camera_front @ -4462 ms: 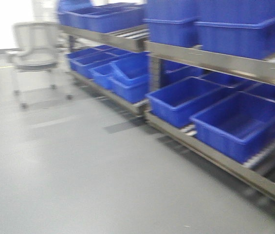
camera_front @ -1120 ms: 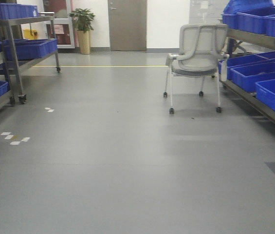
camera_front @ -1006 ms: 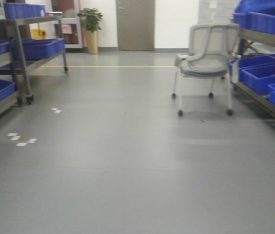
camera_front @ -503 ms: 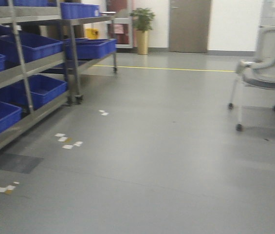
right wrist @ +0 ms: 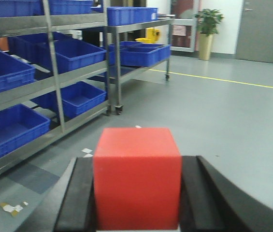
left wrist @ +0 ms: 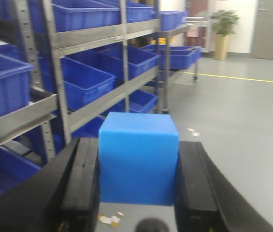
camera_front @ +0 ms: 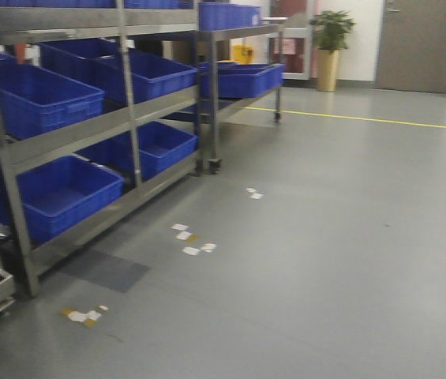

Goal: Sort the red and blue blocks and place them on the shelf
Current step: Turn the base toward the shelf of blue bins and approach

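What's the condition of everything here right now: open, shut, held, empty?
left gripper: shut on the blue block.
right gripper: shut on the red block.
blue block: held, not on the shelf.
red block: held, not on the shelf.
blue bins: on the shelf, open-topped; visible insides look empty.
door: closed.

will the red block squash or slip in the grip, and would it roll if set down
The red block is probably stiff: its faces look flat and unbowed in the right gripper. Its matte surface suggests fair grip. Flat sides and square edges mean it should sit, not roll.
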Action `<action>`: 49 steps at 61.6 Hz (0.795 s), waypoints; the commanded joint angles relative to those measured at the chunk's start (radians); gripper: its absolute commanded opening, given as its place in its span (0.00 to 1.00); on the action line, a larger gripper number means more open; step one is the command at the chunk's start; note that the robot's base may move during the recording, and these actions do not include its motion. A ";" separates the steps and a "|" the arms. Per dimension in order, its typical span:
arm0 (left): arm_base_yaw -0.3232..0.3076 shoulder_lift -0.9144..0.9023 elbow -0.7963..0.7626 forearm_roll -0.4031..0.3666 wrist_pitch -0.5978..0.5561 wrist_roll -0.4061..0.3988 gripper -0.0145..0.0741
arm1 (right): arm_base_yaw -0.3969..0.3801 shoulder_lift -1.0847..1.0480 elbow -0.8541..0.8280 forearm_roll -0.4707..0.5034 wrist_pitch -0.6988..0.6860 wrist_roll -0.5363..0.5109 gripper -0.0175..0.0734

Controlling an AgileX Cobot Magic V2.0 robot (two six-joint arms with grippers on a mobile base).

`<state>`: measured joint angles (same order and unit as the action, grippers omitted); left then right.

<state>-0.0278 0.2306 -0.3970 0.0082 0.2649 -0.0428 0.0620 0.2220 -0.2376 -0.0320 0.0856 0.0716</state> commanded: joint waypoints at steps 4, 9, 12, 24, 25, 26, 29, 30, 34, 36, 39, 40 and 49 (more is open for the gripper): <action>0.000 0.009 -0.029 -0.008 -0.092 -0.007 0.31 | -0.004 0.008 -0.029 -0.001 -0.096 -0.005 0.28; 0.000 0.009 -0.029 -0.008 -0.092 -0.007 0.31 | -0.004 0.008 -0.029 -0.001 -0.096 -0.005 0.28; 0.000 0.009 -0.029 -0.008 -0.092 -0.007 0.31 | -0.004 0.008 -0.029 -0.001 -0.096 -0.005 0.28; 0.000 0.009 -0.029 -0.008 -0.092 -0.007 0.31 | -0.004 0.008 -0.029 -0.001 -0.096 -0.005 0.28; 0.000 0.009 -0.029 -0.008 -0.092 -0.007 0.31 | -0.004 0.008 -0.029 -0.001 -0.096 -0.005 0.28; 0.000 0.009 -0.029 -0.008 -0.092 -0.007 0.31 | -0.004 0.008 -0.029 -0.001 -0.096 -0.005 0.28; 0.000 0.009 -0.029 -0.008 -0.092 -0.007 0.31 | -0.004 0.008 -0.029 -0.001 -0.096 -0.005 0.28; 0.000 0.009 -0.029 -0.008 -0.092 -0.007 0.31 | -0.004 0.008 -0.029 -0.001 -0.096 -0.005 0.28; 0.000 0.009 -0.029 -0.008 -0.092 -0.007 0.31 | -0.004 0.008 -0.029 -0.001 -0.096 -0.005 0.28; 0.000 0.009 -0.029 -0.008 -0.092 -0.007 0.31 | -0.004 0.008 -0.029 -0.001 -0.096 -0.005 0.28; 0.000 0.009 -0.029 -0.008 -0.092 -0.007 0.31 | -0.004 0.008 -0.029 -0.001 -0.096 -0.005 0.28; 0.000 0.009 -0.029 -0.008 -0.092 -0.007 0.31 | -0.004 0.008 -0.029 -0.001 -0.096 -0.005 0.28; 0.000 0.009 -0.029 -0.008 -0.092 -0.007 0.31 | -0.004 0.008 -0.029 -0.001 -0.096 -0.005 0.28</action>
<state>-0.0278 0.2306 -0.3970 0.0082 0.2649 -0.0428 0.0620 0.2220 -0.2376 -0.0320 0.0856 0.0716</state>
